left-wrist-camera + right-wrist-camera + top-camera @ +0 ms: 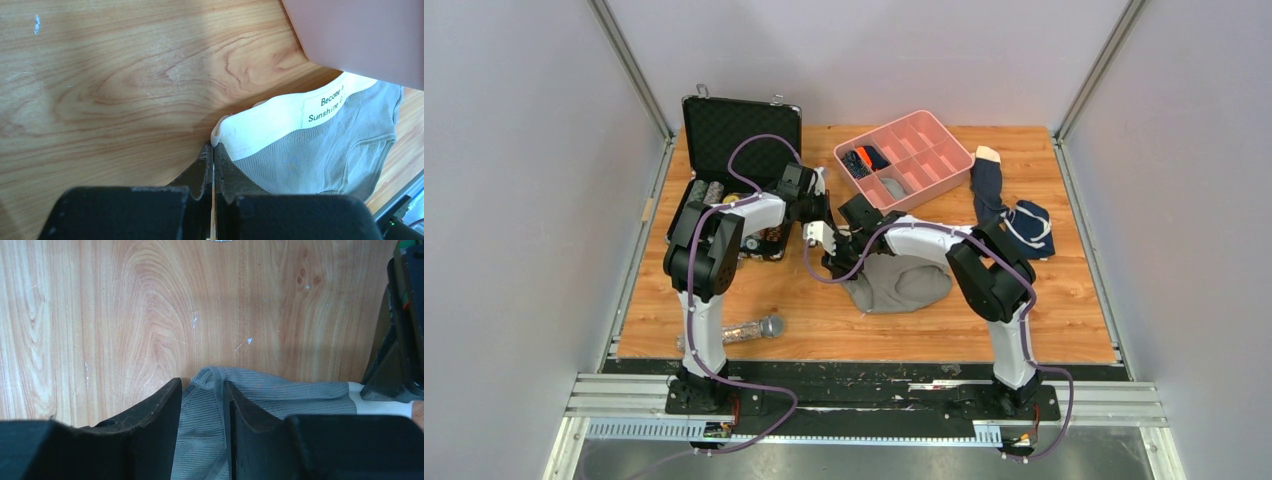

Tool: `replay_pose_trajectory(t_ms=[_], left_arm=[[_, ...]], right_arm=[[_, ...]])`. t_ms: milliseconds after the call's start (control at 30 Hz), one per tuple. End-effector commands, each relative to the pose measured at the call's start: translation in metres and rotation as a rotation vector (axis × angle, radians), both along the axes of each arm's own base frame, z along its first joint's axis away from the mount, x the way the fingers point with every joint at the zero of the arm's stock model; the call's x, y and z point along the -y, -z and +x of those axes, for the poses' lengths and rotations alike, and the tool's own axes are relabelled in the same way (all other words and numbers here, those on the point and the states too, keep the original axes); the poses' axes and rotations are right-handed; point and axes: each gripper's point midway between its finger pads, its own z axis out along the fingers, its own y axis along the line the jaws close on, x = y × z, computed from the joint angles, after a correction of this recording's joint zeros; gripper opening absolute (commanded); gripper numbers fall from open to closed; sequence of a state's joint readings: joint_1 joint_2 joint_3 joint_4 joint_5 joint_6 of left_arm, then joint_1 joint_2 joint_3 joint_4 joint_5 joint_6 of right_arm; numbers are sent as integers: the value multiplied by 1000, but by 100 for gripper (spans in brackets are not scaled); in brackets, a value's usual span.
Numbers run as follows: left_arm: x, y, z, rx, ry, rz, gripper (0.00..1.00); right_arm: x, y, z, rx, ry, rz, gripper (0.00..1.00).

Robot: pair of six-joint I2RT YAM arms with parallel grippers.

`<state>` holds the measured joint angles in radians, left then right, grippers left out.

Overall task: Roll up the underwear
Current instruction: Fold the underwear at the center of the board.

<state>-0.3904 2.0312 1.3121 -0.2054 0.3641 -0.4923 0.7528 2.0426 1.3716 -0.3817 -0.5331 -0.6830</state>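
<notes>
The gray-taupe underwear (906,283) lies crumpled on the wooden table between the two arms. In the left wrist view its ribbed cloth (330,155) carries a cream band (270,127) with printed text. My left gripper (820,236) (213,150) is shut on the corner of that band. My right gripper (846,262) (202,400) is part open around a fold of the gray cloth (200,430) at a hemmed edge, with cloth filling the narrow gap between its jaws. The left gripper's fingers (395,365) and the band (380,406) show at the right of the right wrist view.
A pink divided tray (954,148) (360,35) stands behind the underwear. A long navy sock (986,185) and a navy garment (1030,226) lie at the right. An open black case (742,135) stands at the back left. A microphone (746,330) lies near the left arm's base.
</notes>
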Motion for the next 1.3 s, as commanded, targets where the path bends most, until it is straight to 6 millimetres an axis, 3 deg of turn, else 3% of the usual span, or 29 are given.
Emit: replay_pose_trajectory(t_ms=[0, 267, 500, 667, 700, 767, 800, 900, 1033, 1133, 1267], left_arm=[[1, -6, 11, 31, -16, -2, 0], [2, -9, 12, 31, -25, -7, 0], [1, -14, 10, 18, -55, -17, 0], [2, -18, 8, 7, -67, -30, 0], [2, -18, 7, 5, -69, -31, 0], [2, -17, 7, -2, -72, -35, 0], [2, -18, 7, -4, -74, -36, 0], [3, -22, 7, -1, -70, -41, 0], [1, -36, 9, 9, -85, -35, 0], [-7, -63, 12, 27, -144, -59, 0], [-7, -95, 11, 63, -192, -128, 0]], right_arm=[[-11, 3, -8, 0, -37, 19, 37], [-9, 15, -9, -21, -13, -13, 35], [-4, 34, -17, -44, 2, -73, 22], [-6, 40, -21, -42, 14, -87, 23], [-5, 42, -23, -44, 12, -96, 20], [-3, 45, -25, -41, 8, -106, 2], [-3, 44, -24, -34, 10, -104, 0], [-7, 24, -12, 15, 42, -58, 0], [-14, -25, 2, 82, 67, 55, 0], [-15, -50, -2, 98, 57, 118, 0], [-10, -64, -13, 61, 79, 165, 0]])
